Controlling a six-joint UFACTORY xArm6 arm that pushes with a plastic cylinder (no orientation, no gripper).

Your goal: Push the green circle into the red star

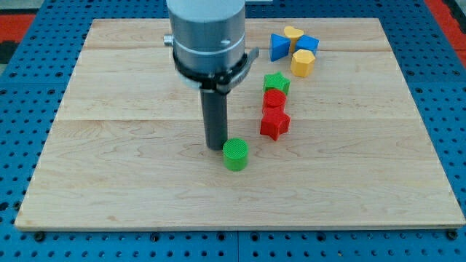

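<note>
**Our rod stands just left of the green circle**

We end in a plain dark rod with no fingers, so nothing spreads, presses together or pinches. My tip (215,148) rests on the wooden board (109,167), just beside the green circle (235,154) on its upper-left side; we cannot tell whether the two touch.

The green circle is a short round block with a finely ribbed top, sitting near the middle of the board, slightly toward the view's bottom. The red star (274,124) lies up and to the view's right of it, near but apart. It is a chunky bright red block with blunt points. Right above the star sits a second red block (274,99), its shape unclear, and above that a green star (276,82); the three form a short column, close together.

Farther toward the view's top right, a cluster holds two blue blocks (279,46) (309,43), a yellow heart (293,33) and a yellow block with flat sides (303,62).

The board is pale wood in long planks, lying on a blue surface (29,87) dotted with regular holes. Above the rod, our grey cylindrical body (207,33) fills the view's top centre.

We can read no writing or brand marks anywhere.
</note>
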